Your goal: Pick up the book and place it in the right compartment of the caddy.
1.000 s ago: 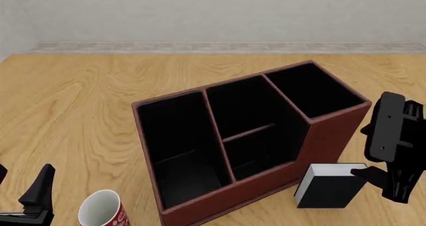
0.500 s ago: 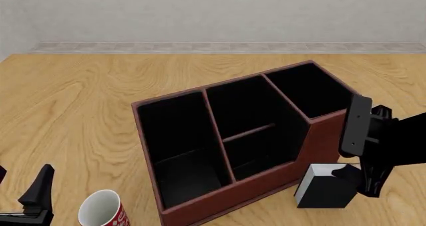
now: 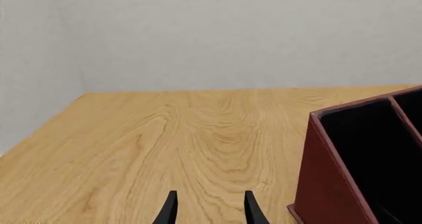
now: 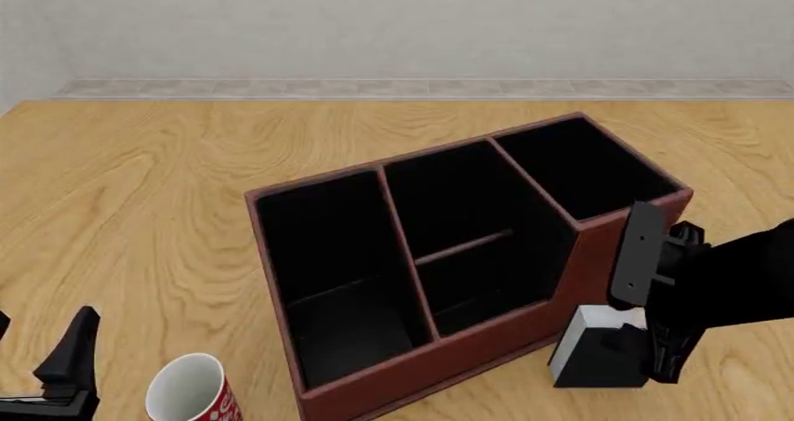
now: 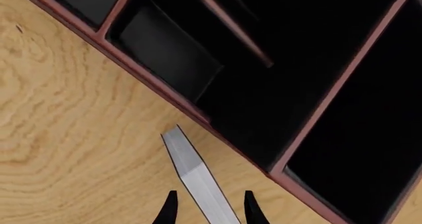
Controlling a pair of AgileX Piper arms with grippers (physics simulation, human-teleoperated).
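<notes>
1. We are straddling the book (image 5: 201, 187) with our right end effector (image 5: 207, 209): its fingers are sitting narrowly apart, one on each side of the white page edges, and we cannot tell whether they are touching the covers yet, so we are not calling it a grip.
2. In the front view the book (image 4: 593, 361) is standing upright on the desk (image 4: 149, 207), directly under the right end effector (image 4: 645, 347) and just beside the stepped front wall of the caddy (image 4: 496, 347).
3. We are judging the main risk here: if we close off-centre, the upright book may tip or twist against that wall just ahead of the fingers.
4. Beyond and above the end effector, the right compartment (image 4: 583, 165) is waiting empty. Its tall walls could catch a book corner if we lift too low or carry it tilted.
5. Farthest away, our left end effector (image 3: 207, 209) is idling with its fingers slightly parted, holding nothing, with the white-and-red cup (image 4: 189, 388) close beside it.
</notes>
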